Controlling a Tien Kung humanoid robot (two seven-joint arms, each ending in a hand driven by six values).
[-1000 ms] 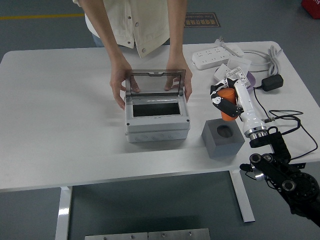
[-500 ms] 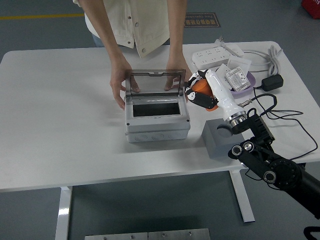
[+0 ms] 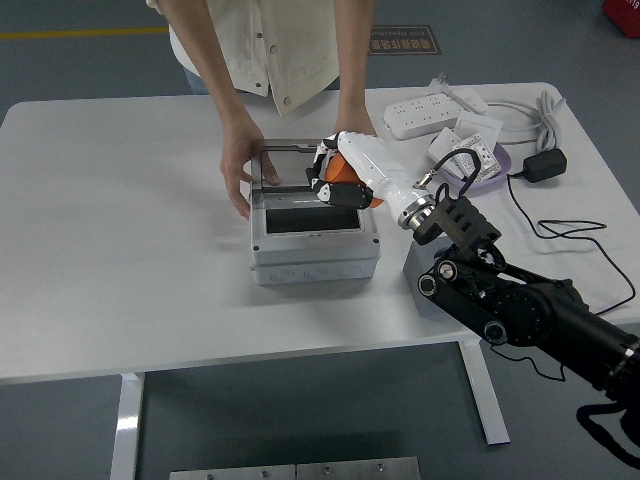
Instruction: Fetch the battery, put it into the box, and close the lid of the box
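Note:
A grey box (image 3: 314,250) sits mid-table with its clear lid (image 3: 290,160) standing open at the back. My right hand (image 3: 338,182) hovers over the right part of the box's opening, fingers curled around an orange battery (image 3: 346,174). A person at the far side steadies the box with one hand (image 3: 240,165) on its left and the other (image 3: 354,127) behind the lid on the right. My left arm does not show.
A grey foam block (image 3: 417,283) stands right of the box, mostly behind my right arm. At the back right lie a white power strip (image 3: 430,113), a purple dish (image 3: 485,165) with small parts, and a black adapter (image 3: 544,165) with cables.
My right hand has carried the battery leftward from above the foam block to over the box opening. The person's hands have stayed on the box.

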